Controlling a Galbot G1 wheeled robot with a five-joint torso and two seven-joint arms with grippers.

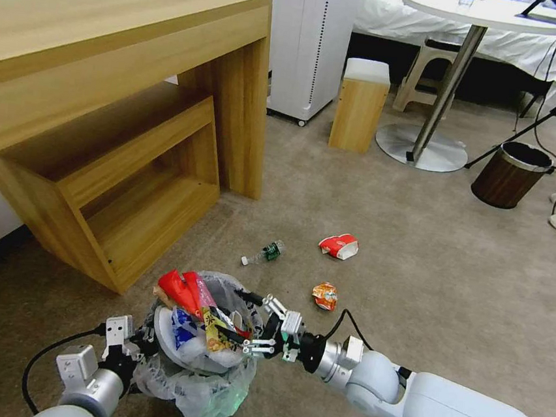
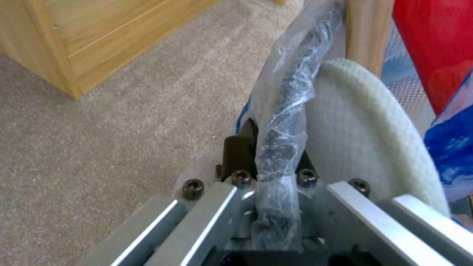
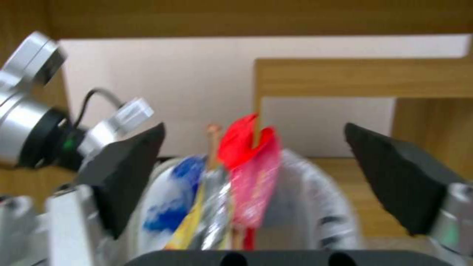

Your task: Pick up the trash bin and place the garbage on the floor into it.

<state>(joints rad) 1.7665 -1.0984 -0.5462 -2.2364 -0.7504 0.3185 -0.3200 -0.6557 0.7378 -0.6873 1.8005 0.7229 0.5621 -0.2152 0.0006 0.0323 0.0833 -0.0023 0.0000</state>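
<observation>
Three pieces left on carpet

I hold the trash bin [image 1: 202,352] by its rim, left gripper [image 1: 125,349] clenched there, keeping it near the floor [image 1: 417,261]. Right gripper [image 1: 255,324] hangs released over the heaped opening. Bottle [image 1: 264,252], red carton [image 1: 338,246], orange wrapper [image 1: 324,295] lie beyond.

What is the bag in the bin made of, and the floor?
The trash bin liner looks like thin see-through plastic: crinkly and shiny. The floor looks like beige short-pile carpet, matte and fuzzy. The left gripper grips the rim.
</observation>
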